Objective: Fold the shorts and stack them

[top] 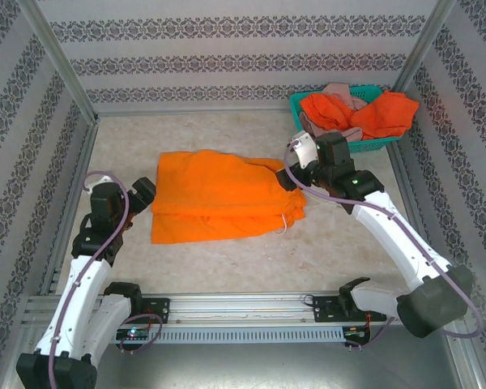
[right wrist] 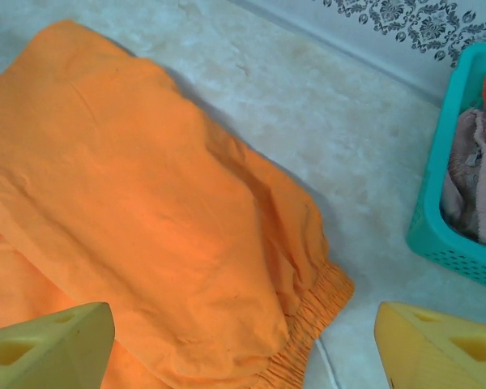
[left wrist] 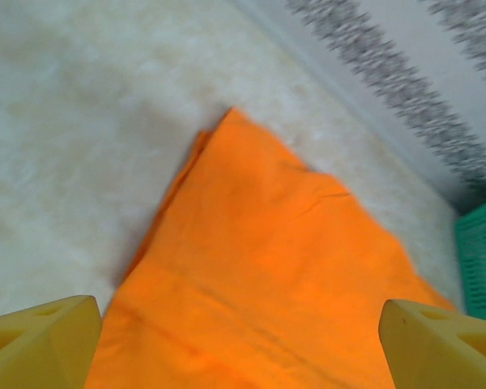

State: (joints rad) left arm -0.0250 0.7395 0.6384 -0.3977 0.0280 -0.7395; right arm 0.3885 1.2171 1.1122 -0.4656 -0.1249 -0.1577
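At mid-bench (top: 227, 267) the bright orange shorts (top: 223, 197) lie folded flat — left pincer (top: 143, 193) gaping empty beside their left edge, right pincer (top: 292, 177) gaping empty above the waistband edge; bare bench all around.

free: bare table (top: 227, 267) near side of orange shorts (top: 219, 198) | blocked: teal basket (top: 379, 143) (far right corner)
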